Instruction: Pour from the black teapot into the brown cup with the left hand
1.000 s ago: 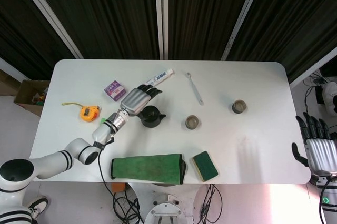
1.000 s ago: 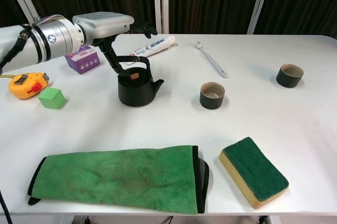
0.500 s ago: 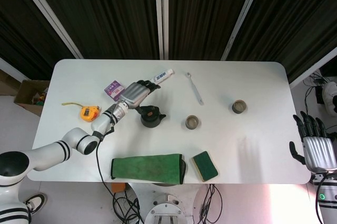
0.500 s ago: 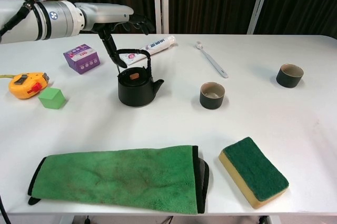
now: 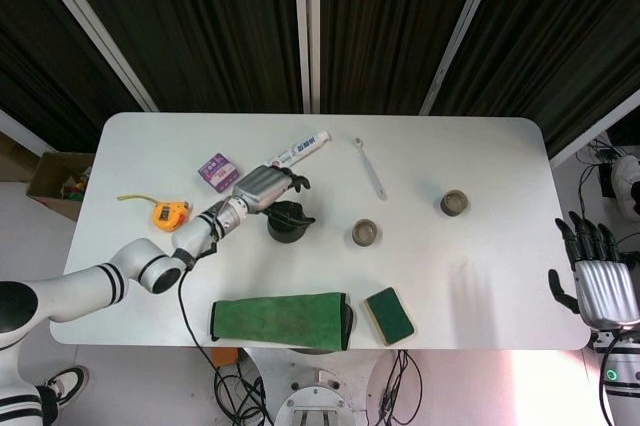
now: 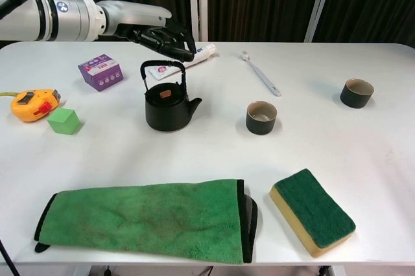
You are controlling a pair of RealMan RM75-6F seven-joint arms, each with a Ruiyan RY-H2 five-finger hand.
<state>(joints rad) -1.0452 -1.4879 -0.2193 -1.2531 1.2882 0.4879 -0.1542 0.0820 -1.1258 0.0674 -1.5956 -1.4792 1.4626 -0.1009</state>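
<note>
The black teapot (image 6: 168, 106) (image 5: 287, 222) stands upright on the white table (image 6: 214, 166), left of centre, its hoop handle raised and its spout facing right. My left hand (image 6: 159, 35) (image 5: 262, 186) hovers just above and behind the handle, fingers bent forward and holding nothing; a small gap separates them from the handle. A brown cup (image 6: 261, 117) (image 5: 366, 233) stands to the right of the spout. A second, similar cup (image 6: 357, 92) (image 5: 455, 203) is farther right. My right hand (image 5: 598, 281) hangs beyond the table's right edge, fingers spread and empty.
Behind the teapot lie a toothpaste tube (image 6: 194, 54), a purple box (image 6: 101, 71) and a white toothbrush (image 6: 261, 74). At the left are a green cube (image 6: 64, 121) and a yellow tape measure (image 6: 31, 104). A green towel (image 6: 149, 218) and a sponge (image 6: 312, 210) lie along the front.
My left hand has lifted off the teapot handle and drawn its thumb in; the handle, tilted a second ago, now stands upright. The teapot itself stayed put.
</note>
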